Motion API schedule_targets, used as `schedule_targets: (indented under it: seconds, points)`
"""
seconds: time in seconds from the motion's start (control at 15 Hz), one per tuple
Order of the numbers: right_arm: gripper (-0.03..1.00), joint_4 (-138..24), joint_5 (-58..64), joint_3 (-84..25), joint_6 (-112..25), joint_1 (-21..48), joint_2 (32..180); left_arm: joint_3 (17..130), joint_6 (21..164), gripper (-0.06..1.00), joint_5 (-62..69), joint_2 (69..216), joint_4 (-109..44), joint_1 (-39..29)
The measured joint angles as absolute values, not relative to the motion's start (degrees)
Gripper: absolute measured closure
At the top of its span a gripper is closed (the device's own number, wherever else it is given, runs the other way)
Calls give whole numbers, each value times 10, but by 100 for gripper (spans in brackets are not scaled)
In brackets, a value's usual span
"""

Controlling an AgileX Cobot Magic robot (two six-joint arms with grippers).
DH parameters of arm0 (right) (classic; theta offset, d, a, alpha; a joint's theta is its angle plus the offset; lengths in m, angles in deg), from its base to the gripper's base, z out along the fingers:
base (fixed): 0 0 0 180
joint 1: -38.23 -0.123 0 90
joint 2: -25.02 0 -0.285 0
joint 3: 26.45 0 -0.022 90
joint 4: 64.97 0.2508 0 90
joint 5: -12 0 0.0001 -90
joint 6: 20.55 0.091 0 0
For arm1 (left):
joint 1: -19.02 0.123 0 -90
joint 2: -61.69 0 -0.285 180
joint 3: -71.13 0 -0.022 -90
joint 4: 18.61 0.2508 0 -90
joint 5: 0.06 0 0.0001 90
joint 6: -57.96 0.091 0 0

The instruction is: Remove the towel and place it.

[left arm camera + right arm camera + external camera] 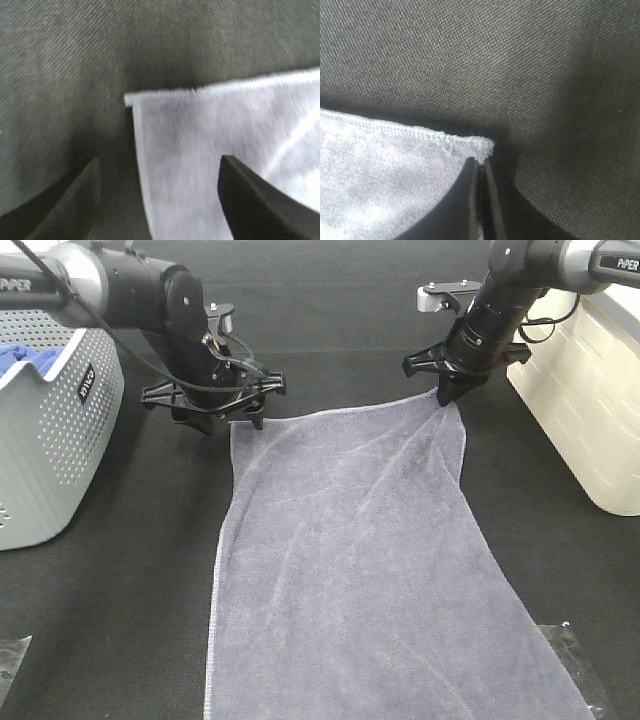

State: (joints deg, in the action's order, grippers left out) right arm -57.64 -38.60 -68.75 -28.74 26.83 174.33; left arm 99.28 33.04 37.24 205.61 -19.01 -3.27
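Observation:
The greyish-lavender towel [350, 560] lies spread flat on the black table, running from the far middle to the front edge. My left gripper [235, 420] is open at the towel's far left corner; in the left wrist view [160, 159] its fingers straddle the towel's [210, 130] side hem with the corner just beyond them. My right gripper [447, 398] is shut on the towel's far right corner, slightly lifting it. In the right wrist view the closed fingertips [482, 162] pinch the hemmed corner [380, 170].
A grey perforated basket [50, 440] stands at the left with a blue cloth [25, 358] inside. A white bin [600, 390] stands at the right edge. Clear plastic scraps lie at the front left [10, 655] and front right [575, 650].

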Motion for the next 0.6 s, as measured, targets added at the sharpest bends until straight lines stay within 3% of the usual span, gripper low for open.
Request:
schedule_targets:
  seconds: [0.47, 0.6]
  points:
    - [97, -576, -387, -688, -287, 268, 1743, 1079, 328, 36, 377, 2130, -191, -24]
    - [97, -576, -387, -688, -287, 268, 1743, 1094, 328, 50, 390, 2138, -186, -21]
